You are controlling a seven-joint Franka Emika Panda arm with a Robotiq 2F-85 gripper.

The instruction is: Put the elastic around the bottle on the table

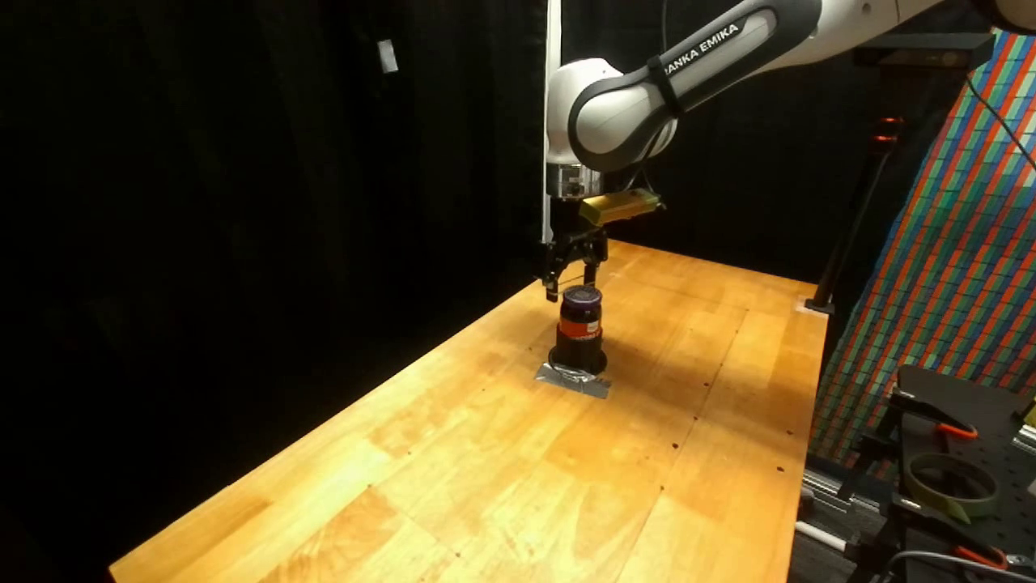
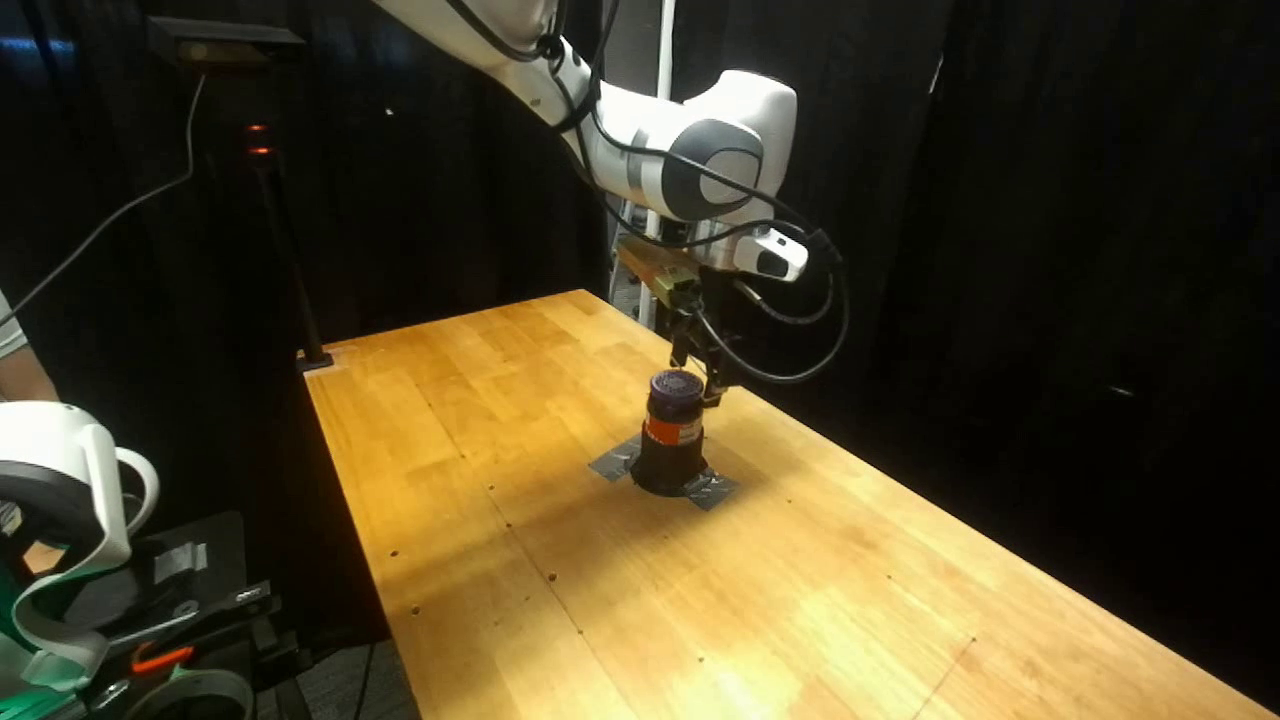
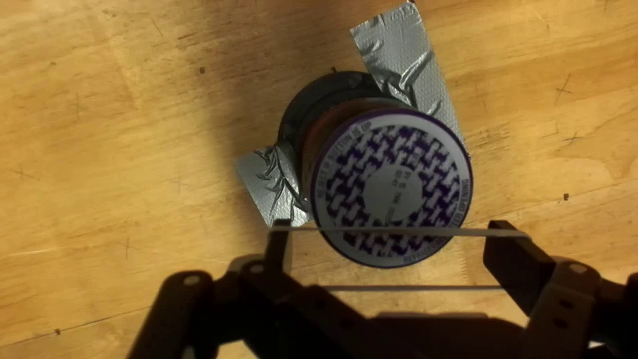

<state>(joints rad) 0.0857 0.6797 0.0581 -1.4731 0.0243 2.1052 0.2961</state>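
Observation:
The bottle (image 1: 581,324) is squat and dark, with a purple lid and an orange-red label. It stands upright in a black holder on the wooden table (image 1: 518,486); it also shows in an exterior view (image 2: 674,432) and, from above, in the wrist view (image 3: 389,149). My gripper (image 3: 396,229) is open. The pale elastic (image 3: 471,232) is stretched round its spread fingers. In the wrist view one strand crosses the lid and the other passes clear of it. In both exterior views my fingertips (image 1: 571,291) are near lid height, behind the bottle. The elastic is not around the bottle.
The black holder (image 2: 668,470) is fixed to the table with silver tape (image 3: 408,55). A dark post (image 1: 834,259) stands at a table corner. A cart with a tape roll (image 1: 951,484) stands beside the table. A cable (image 2: 835,340) loops from the wrist.

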